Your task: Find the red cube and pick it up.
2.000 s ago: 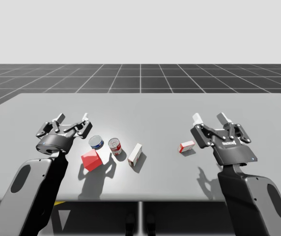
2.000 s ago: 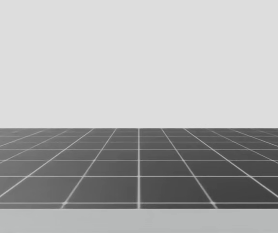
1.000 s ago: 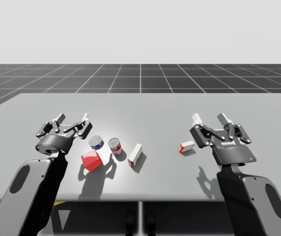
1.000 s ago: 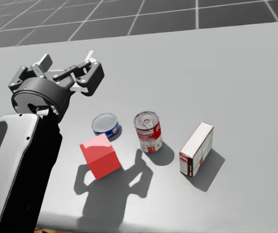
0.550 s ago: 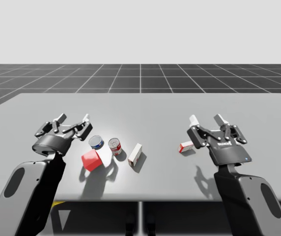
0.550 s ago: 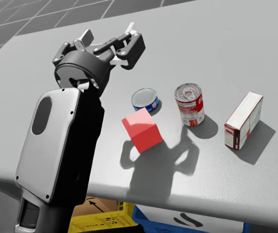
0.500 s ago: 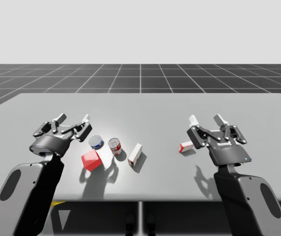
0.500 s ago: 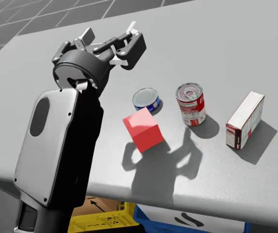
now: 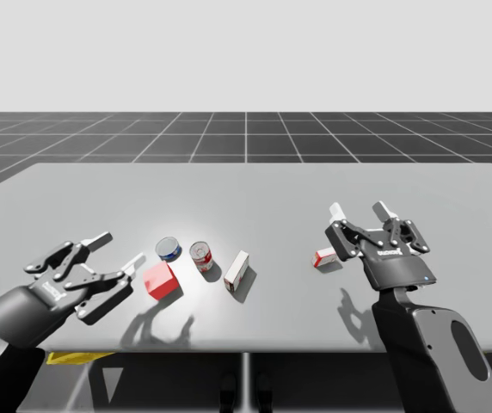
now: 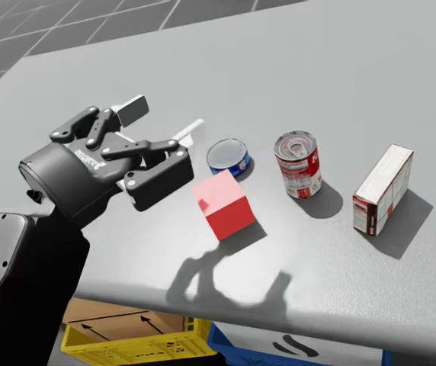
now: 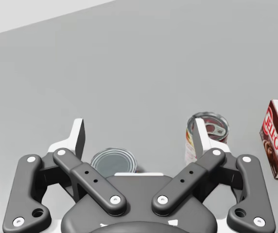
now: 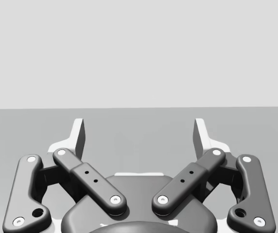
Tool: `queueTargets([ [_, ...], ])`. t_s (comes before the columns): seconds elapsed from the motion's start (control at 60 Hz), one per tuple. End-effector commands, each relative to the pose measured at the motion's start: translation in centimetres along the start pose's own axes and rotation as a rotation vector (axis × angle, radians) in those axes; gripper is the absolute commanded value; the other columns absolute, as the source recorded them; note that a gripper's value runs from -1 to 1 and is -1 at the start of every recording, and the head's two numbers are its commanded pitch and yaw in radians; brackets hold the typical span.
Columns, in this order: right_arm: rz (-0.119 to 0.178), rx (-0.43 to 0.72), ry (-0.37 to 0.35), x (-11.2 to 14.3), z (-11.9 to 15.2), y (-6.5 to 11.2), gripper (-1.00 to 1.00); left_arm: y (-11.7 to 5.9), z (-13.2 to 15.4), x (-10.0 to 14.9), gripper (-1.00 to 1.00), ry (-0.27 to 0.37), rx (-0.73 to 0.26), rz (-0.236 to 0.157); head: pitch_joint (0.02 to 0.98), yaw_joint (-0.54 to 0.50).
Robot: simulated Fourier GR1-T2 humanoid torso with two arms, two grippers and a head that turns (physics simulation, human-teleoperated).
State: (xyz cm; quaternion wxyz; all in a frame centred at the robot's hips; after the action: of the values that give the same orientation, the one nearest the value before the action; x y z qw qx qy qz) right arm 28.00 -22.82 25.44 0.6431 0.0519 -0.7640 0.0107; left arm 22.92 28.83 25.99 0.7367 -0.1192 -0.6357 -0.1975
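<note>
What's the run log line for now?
phase: pre-grasp | left gripper: open, beside red cube | red cube: on grey table, ungrasped | right gripper: open, empty

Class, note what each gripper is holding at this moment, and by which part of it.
Nothing is held. The left gripper is open beside the red cube, not around it. The right gripper is open and empty.

The cube (image 9: 161, 280) is plain red and sharp-edged, its top face paler (lit almost pink). It rests flat on the table (image 9: 272, 185), unlifted, turned so that one vertical edge faces forward. In the high view it lies left of centre, in the lower half; in the head view, near the middle.
</note>
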Motion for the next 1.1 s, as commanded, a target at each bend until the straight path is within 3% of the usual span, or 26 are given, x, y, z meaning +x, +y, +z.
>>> queueTargets([
  [0.017,0.002,-0.005,0.0,0.0,0.0,0.0,-1.0,0.1,2.5,-3.4,-1.0,0.056,-0.123,-0.017,0.879,0.4],
  [0.15,0.002,-0.005,0.001,0.0,0.0,0.0,-1.0,0.7,3.3,-6.2,-1.0,0.099,-0.161,-0.021,0.876,0.41],
  [0.35,0.0,-0.003,0.003,-0.1,-0.1,0.0,-1.0,0.5,3.1,-8.6,-1.0,0.12,-0.23,0.012,0.879,0.41],
  [0.583,-0.003,-0.002,0.002,-0.1,-0.1,0.0,-1.0,0.8,1.5,-9.6,-1.0,0.134,-0.245,0.016,0.882,0.41],
  [0.633,-0.003,-0.002,0.003,-0.1,-0.2,0.0,-1.0,0.9,1.0,-9.8,-1.0,0.137,-0.242,-0.002,0.882,0.41],
  [0.85,-0.006,0.002,0.005,-0.1,-0.2,0.1,-1.0,1.1,-1.3,-10.3,-1.0,0.151,-0.245,0.016,0.888,0.4],
  [1.1,-0.007,-0.001,0.004,0.0,-0.1,0.0,-1.0,0.9,-3.5,-10.8,-1.0,0.174,-0.255,0.008,0.892,0.4],
])
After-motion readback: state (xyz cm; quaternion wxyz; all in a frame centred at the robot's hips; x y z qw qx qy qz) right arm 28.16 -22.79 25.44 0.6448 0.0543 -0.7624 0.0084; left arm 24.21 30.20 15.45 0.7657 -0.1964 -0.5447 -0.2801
